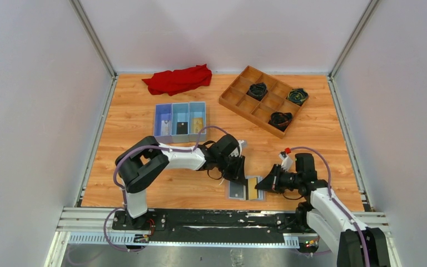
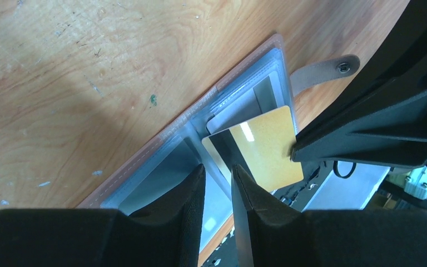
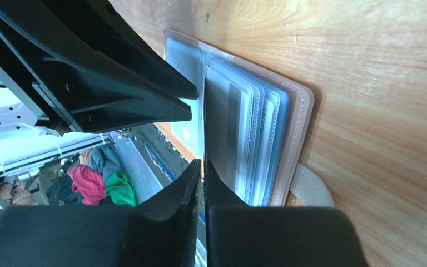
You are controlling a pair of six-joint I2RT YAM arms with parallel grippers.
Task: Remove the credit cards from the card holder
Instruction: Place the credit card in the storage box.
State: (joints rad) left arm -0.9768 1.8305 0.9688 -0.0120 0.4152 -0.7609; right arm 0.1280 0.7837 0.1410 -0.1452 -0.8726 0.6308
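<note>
The card holder (image 1: pixel 236 191) (image 2: pixel 150 181) (image 3: pixel 269 133) lies open near the table's front edge, grey clear-plastic panels up and tan-pink cover underneath. A gold credit card (image 1: pixel 252 186) (image 2: pixel 267 147) with a black stripe sticks out of its right panel, tilted up. My right gripper (image 1: pixel 266 183) (image 3: pixel 202 164) is shut on that card's far edge, the card edge-on between its jaws. A pale card (image 2: pixel 228 115) sits in the pocket below. My left gripper (image 1: pixel 238 177) (image 2: pixel 218 173) hovers over the holder's middle fold, jaws slightly apart, nothing between them.
A blue three-compartment tray (image 1: pixel 180 108) with small cards stands behind the left arm. A wooden grid tray (image 1: pixel 239 92) with dark rolled items is at the back right, a red cloth (image 1: pixel 178 79) at the back. The holder's strap (image 2: pixel 319 69) points away.
</note>
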